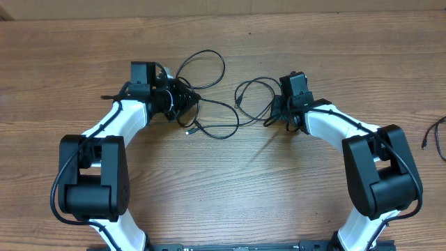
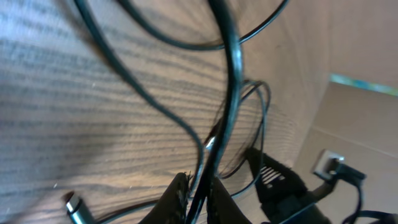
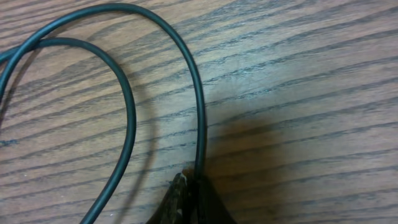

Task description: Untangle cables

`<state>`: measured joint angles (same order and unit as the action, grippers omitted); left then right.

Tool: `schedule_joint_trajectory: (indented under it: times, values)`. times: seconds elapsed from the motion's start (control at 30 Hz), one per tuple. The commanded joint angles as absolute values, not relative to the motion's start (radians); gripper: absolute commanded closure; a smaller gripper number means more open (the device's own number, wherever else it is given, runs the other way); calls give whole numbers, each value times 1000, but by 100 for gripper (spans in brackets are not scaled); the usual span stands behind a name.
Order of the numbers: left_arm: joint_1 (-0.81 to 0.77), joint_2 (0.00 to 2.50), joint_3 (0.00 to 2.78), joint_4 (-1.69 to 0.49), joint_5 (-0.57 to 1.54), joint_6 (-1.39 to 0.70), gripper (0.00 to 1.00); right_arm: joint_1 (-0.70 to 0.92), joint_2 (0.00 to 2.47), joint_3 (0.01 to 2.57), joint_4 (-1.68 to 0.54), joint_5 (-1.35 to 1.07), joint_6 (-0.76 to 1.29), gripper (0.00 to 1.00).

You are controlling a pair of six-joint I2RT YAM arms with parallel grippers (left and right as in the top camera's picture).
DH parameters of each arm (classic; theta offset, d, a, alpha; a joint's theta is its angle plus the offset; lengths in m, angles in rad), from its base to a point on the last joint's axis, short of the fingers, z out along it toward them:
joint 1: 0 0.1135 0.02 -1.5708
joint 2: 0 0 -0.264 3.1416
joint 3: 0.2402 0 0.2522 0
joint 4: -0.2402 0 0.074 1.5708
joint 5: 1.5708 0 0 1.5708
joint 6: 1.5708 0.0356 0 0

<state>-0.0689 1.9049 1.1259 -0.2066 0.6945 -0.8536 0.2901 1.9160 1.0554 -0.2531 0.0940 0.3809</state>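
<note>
- Two grippers sit low over the table (image 1: 70, 42), with the cables (image 1: 221, 106) spread in loose black loops between them near the middle.
- One loop arcs toward 12 o'clock from the left gripper (image 2: 198, 190). A second sweeps out toward 4 o'clock and curls back to a small plug (image 1: 189, 130) lying on the wood.
- From overhead, the left gripper points toward 3 o'clock. Its wrist view shows the jaws clamped on a thin cable that runs up between the fingertips (image 2: 179, 198). Other strands cross close in front of that lens, and a metal-tipped plug end (image 2: 76, 208) lies at 8 o'clock in the view.
- From overhead, the right gripper (image 3: 194, 186) points toward 8 o'clock, with a separate loop (image 1: 252, 85) lying at its 10 o'clock. That loop's free end (image 1: 239, 102) rests near the left-hand loops; whether they touch cannot be told.
- In the right wrist view, the jaws are pinched together on one cable. It rises straight from the tips, bends over toward 10 o'clock and runs beside a second strand (image 3: 127, 118) lying flat on the table.
- One lone cable (image 1: 437, 138) lies well apart at the table's 3 o'clock edge, partly out of view.
</note>
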Motion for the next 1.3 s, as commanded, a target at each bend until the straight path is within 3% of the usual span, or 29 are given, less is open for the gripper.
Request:
schedule_joint_trajectory:
  times: [0.0,0.13,0.2,0.33,0.53,0.7,0.87,1.0,1.13,1.27]
  values:
    - [-99,1900,1131,-241,645,-830,84,246,1941,1053,-260,76,380,96]
    - [-125,1900,1131,-252,592,-830,65,199,1922,1094,-321,9,380,96]
    - [-133,1900,1131,-265,561,-830,50,179,1910,1112,-327,-65,380,71]
    - [-137,1900,1131,-265,542,-830,28,171,1908,1118,-292,-302,380,37]
    - [-138,1900,1131,-265,531,-830,1,222,1908,1118,-231,-271,361,16]
    - [-138,1900,1131,-265,531,-830,0,236,1908,1118,-170,-111,362,16]
    - [-138,1900,1131,-265,531,-830,0,224,1908,1118,-208,51,398,0]
    - [-138,1900,1131,-265,522,-830,0,212,1900,1136,-232,58,322,0]
    - [-138,1900,1131,-265,483,-830,0,193,1894,1191,-323,247,315,0]
    - [-138,1900,1131,-265,465,-830,0,183,1891,1283,-421,109,282,0]
